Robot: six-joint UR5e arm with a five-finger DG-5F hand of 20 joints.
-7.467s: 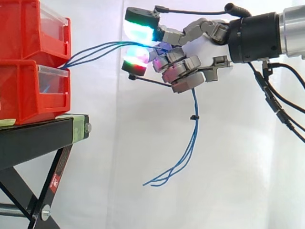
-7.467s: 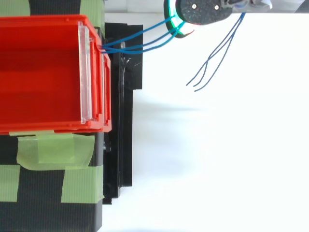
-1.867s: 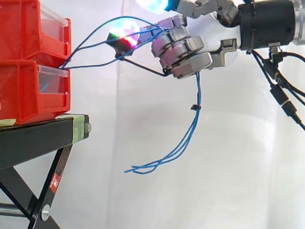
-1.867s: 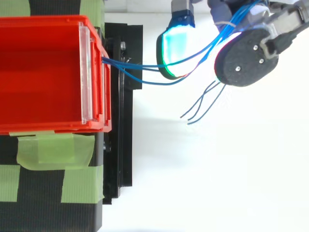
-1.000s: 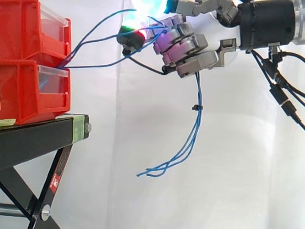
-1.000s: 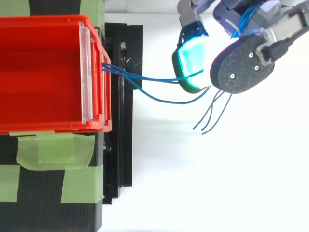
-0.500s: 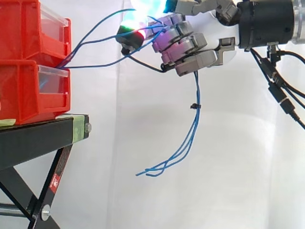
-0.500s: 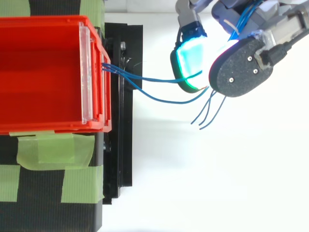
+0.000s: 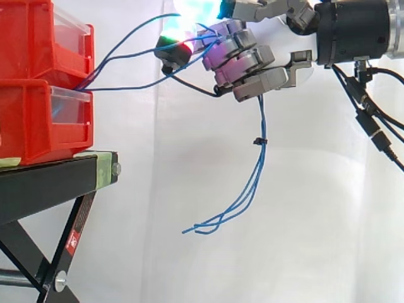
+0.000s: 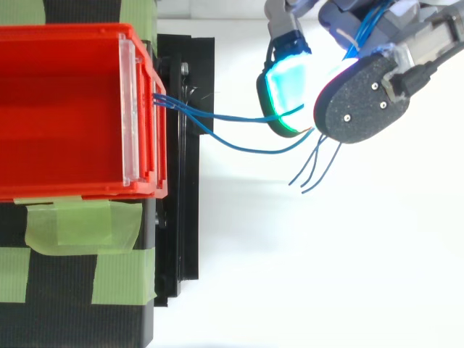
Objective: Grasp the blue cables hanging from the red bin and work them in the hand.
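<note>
Gently, with the robot hand [image 9: 243,60] curled round the blue cables [image 9: 255,170], strung slack from the red bin [image 9: 31,123] up to the glowing pads [image 10: 286,90] and dangling below the palm, roll the strands in the grip without tugging them taut at the bin.

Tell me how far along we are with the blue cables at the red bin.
Done: the grasp. The hand has its fingers curled round the blue cables. In hand: the cables arc slack from the red bin to the fingers, and their loose ends dangle below the hand. Left: working them through the fingers; one moment cannot show how much of that is done.
</note>
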